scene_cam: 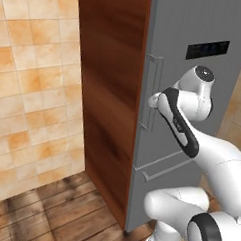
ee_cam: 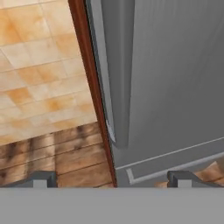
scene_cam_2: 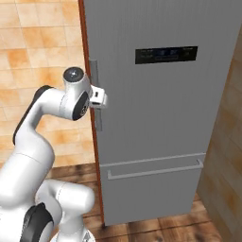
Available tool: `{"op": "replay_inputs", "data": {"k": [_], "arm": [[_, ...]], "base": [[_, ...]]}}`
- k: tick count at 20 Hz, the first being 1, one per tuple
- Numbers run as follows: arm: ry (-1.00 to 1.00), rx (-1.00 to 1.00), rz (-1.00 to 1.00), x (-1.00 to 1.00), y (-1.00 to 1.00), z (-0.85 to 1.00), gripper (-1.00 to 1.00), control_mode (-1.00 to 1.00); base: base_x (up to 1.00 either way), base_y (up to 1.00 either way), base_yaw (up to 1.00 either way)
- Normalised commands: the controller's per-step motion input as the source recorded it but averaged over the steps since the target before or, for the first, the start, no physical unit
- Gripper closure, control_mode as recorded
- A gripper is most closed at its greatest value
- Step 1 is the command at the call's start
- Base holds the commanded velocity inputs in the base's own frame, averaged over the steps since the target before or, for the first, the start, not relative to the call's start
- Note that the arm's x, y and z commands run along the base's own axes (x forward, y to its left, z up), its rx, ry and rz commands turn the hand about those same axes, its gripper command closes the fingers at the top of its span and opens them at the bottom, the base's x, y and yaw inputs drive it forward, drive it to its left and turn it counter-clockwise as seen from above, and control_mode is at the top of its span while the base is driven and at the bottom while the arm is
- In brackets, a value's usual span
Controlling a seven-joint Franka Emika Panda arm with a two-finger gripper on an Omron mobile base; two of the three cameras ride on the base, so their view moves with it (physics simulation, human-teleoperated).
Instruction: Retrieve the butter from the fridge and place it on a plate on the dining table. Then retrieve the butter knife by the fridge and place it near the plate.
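The fridge [scene_cam: 172, 25] [scene_cam_2: 165, 118] [ee_cam: 175, 87] stands shut, a grey brushed door with a brown wood side panel [scene_cam: 111, 92]. Its vertical bar handle [scene_cam: 155, 74] [scene_cam_2: 94, 71] [ee_cam: 116, 87] runs along the door's left edge. My gripper [scene_cam: 153, 100] [scene_cam_2: 100, 99] [ee_cam: 111, 179] is open right at the handle, about mid-height. In the hand view the two fingertips [ee_cam: 41, 178] stand wide apart, with the handle in line between them and nothing held. The butter, the plate, the dining table and the butter knife are out of view.
A lower fridge drawer with a horizontal bar handle [scene_cam_2: 153, 170] [scene_cam: 162, 167] sits below the door. A dark display panel [scene_cam_2: 166, 54] is high on the door. Tan tiled wall [scene_cam: 29, 87] and wood floor [scene_cam: 52, 214] lie to the left; a shadowed tan tiled wall stands at the right.
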Motion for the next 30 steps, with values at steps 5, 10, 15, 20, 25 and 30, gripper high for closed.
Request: {"op": "replay_inputs", "data": {"k": [5, 10, 15, 20, 25, 30], "arm": [[-0.01, 0.0, 0.0, 0.9, 0.0, -0.06, -1.0, -1.0], [-0.03, 0.0, 0.0, 0.71, 0.0, -0.11, -1.0, -1.0], [-0.01, 0.0, 0.0, 0.64, 0.0, -0.02, -1.0, -1.0], [0.0, 0.01, 0.01, 0.51, 0.0, 0.0, -1.0, -1.0], [-0.08, 0.0, 0.0, 0.38, 0.0, -0.13, 1.0, -1.0], [-0.3, 0.02, 0.0, 0.25, 0.0, -0.25, 1.0, -1.0]], "base": [[0.0, 0.0, 0.0], [0.0, 0.0, 0.0], [0.0, 0.0, 0.0], [0.0, 0.0, 0.0], [0.0, 0.0, 0.0], [0.0, 0.0, 0.0]]}}
